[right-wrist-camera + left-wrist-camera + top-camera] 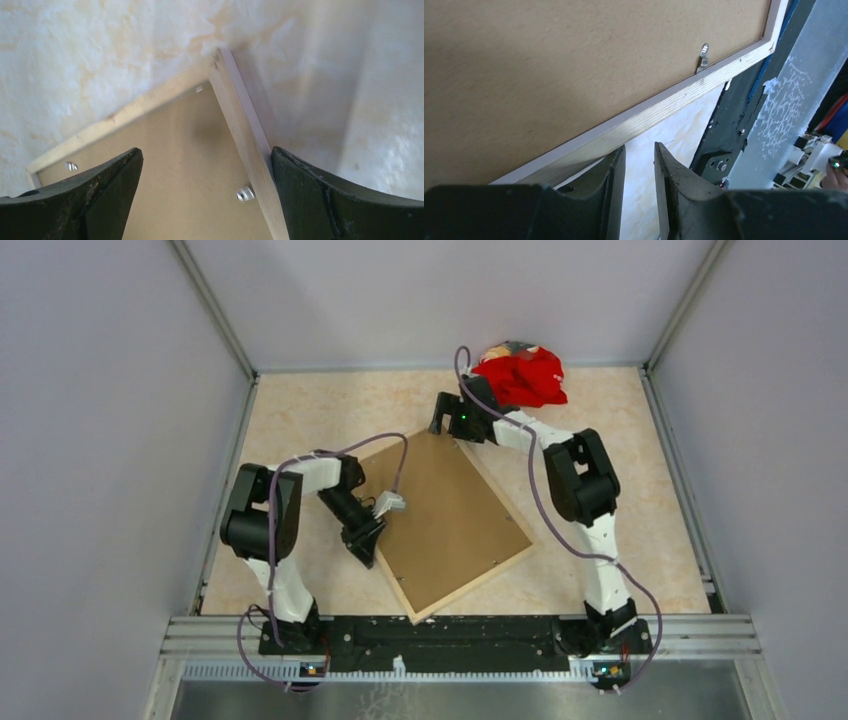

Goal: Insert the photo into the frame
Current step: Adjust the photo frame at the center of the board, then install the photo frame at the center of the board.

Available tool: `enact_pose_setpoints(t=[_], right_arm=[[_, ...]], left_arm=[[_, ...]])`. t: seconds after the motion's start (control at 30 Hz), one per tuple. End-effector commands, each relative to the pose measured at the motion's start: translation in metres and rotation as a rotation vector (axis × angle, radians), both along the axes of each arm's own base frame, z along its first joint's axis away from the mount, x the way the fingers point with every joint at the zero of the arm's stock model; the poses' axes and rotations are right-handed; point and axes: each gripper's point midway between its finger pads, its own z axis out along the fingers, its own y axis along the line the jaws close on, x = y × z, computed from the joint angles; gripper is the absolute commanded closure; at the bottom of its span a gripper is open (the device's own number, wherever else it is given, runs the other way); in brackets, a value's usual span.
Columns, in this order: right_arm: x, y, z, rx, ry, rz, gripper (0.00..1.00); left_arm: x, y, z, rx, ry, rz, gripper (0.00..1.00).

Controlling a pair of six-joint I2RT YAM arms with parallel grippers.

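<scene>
The frame (659,109) lies face-down at the table's (320,410) centre, with the backing board (450,510) inside. The left gripper (640,148) is at its left rail, jaws slightly parted and empty. The right gripper (205,152) is above the far corner, jaws wide and empty.

Frame (664,107) pale wood rails; backing board (450,515) brown; table (310,410) cream marbled; cloth (525,378) red.

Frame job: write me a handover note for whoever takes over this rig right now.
Left hand: slightly open, empty, beside the frame's left rail.
Right hand: wide open, empty, over the frame's far corner.
Frame: face down on the table, with the board seated inside it.
Photo: not visible in any view; I cannot tell whether it lies under the board.
Done: board is in the frame.
Left: confirm the photo is inside, then probably check the clips.
</scene>
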Motion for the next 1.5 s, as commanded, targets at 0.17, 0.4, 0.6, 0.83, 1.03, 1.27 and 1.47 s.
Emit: enact_pose_setpoints(t=[0.17,0.4,0.6,0.83,1.03,1.27,1.47], right_arm=[[-0.063,-0.040,0.072,-0.042,-0.108,-0.054,0.01],[-0.096,0.016,0.098,0.128,-0.166,0.133,0.07],[-0.133,0.093,0.084,0.218,-0.137,0.387,0.13],[-0.162,0.158,0.068,0.254,-0.122,0.546,0.14],[-0.153,0.185,0.064,0.291,-0.157,0.627,0.14],[-0.157,0.204,0.044,0.324,-0.128,0.741,0.19],[-0.163,0.210,0.031,0.341,-0.102,0.785,0.20]], left_arm=[[0.087,0.076,0.044,-0.053,-0.248,0.184,0.62],[0.173,0.112,0.046,-0.047,-0.273,0.438,0.64],[0.192,0.108,0.022,-0.066,-0.211,0.520,0.65],[0.194,0.108,0.012,-0.067,-0.202,0.519,0.66],[0.190,0.106,0.010,-0.079,-0.188,0.519,0.66],[0.187,0.103,0.011,-0.091,-0.181,0.526,0.66],[0.186,0.104,0.010,-0.086,-0.180,0.527,0.66]])
